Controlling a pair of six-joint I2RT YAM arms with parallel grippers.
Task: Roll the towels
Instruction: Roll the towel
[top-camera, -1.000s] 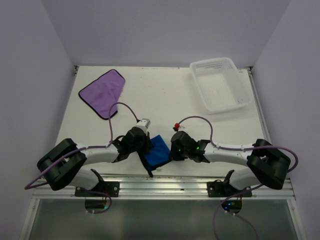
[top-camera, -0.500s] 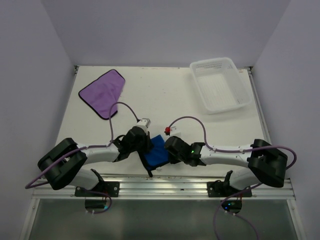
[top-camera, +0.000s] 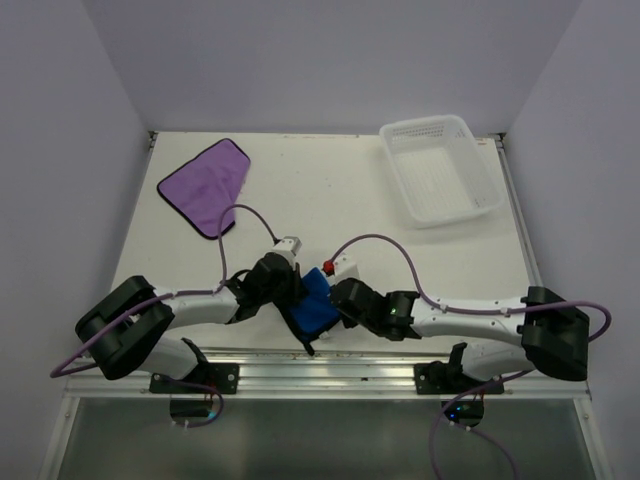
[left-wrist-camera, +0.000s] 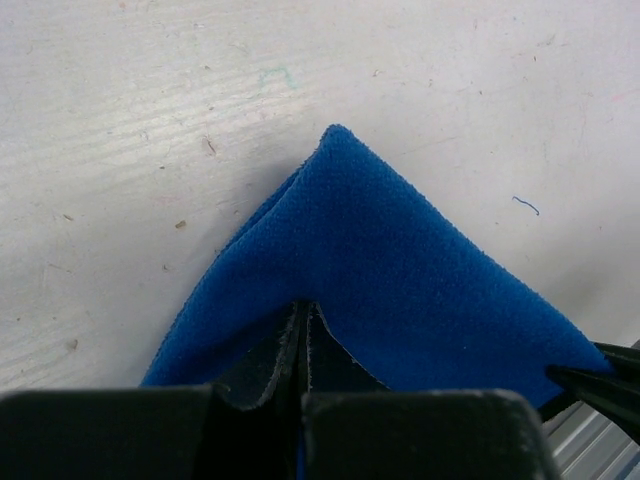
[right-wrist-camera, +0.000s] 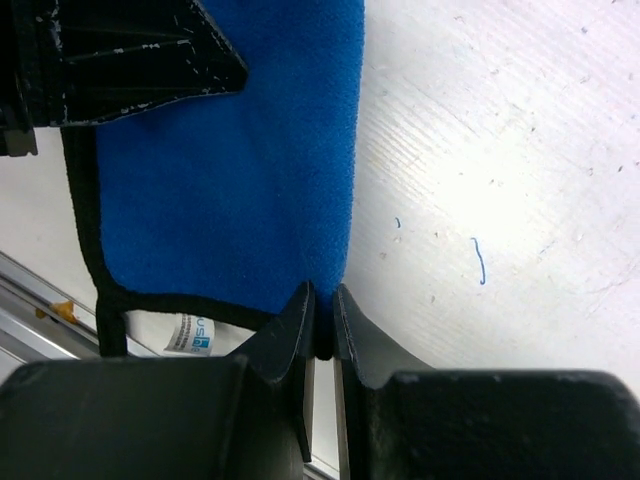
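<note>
The blue towel (top-camera: 314, 305) lies folded near the table's front edge between my two grippers. My left gripper (top-camera: 292, 292) is shut on its left corner; the left wrist view shows the jaws pinched on the blue cloth (left-wrist-camera: 400, 250). My right gripper (top-camera: 340, 305) is shut on the towel's right corner, seen in the right wrist view (right-wrist-camera: 322, 300) gripping the black-hemmed edge of the blue towel (right-wrist-camera: 220, 180). The purple towel (top-camera: 205, 185) lies flat at the far left, away from both grippers.
A white perforated basket (top-camera: 440, 170) stands at the far right. The metal rail of the table's front edge (top-camera: 330, 370) runs just in front of the blue towel. A white label (right-wrist-camera: 190, 333) hangs from the towel's hem.
My right arm has risen a little, its gripper shut on the blue towel's right corner. The towel has narrowed and shifted slightly. The left gripper stayed in place.
</note>
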